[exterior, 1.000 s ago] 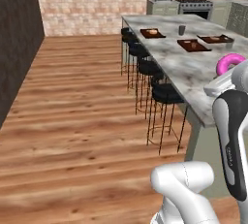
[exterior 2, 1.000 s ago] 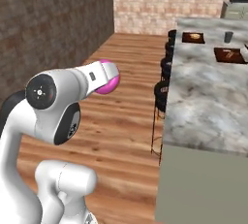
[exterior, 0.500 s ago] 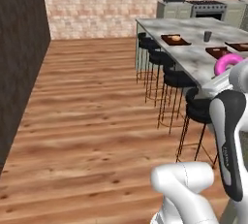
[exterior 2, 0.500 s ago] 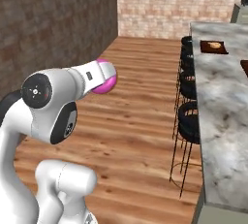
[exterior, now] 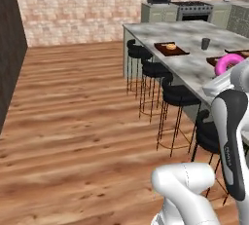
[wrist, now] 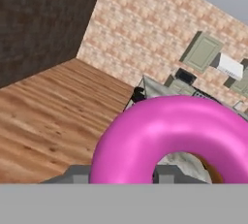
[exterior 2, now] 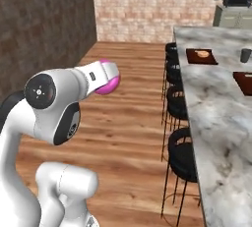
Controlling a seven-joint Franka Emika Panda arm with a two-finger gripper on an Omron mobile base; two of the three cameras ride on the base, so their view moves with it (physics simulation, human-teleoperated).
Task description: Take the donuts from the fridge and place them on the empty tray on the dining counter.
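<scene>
One of the two donuts in hand: pink donut (wrist: pixel 169 136) clamped in the gripper (wrist: pixel 121 173), carried high in the air at the end of the arm, out over the wooden floor (exterior: pixel 73 121) and short of the dining counter (exterior: pixel 189 68). Shows a sliver of orange behind the ring's lower right in the hand view; cannot tell what that is.

Judged to be mid-transport, with the placing not yet begun. To do it well:

- Hold the squeeze firm but gentle; soft frosting likely to smear or slip if pinched harder.
- Drive on along the row of black stools (exterior: pixel 177 95) without brushing them, stopping where the arm can reach across the marble.
- Pick the right tray. Skip the far-end tray (exterior 2: pixel 201 55) with a pale pastry on it, beside the grey cup (exterior 2: pixel 245 55). Check the darker tray (exterior 2: pixel 243 82) at the right edge of the right base view first; looks to have something pale on it, but cut off by the frame, so not certain.
- Swing the arm over the counter high enough to clear cup and tray rims.
- Lower straight down inside the raised rim, leaving room for the second donut.
- Release only once touching the tray floor, then lift away vertically.
</scene>
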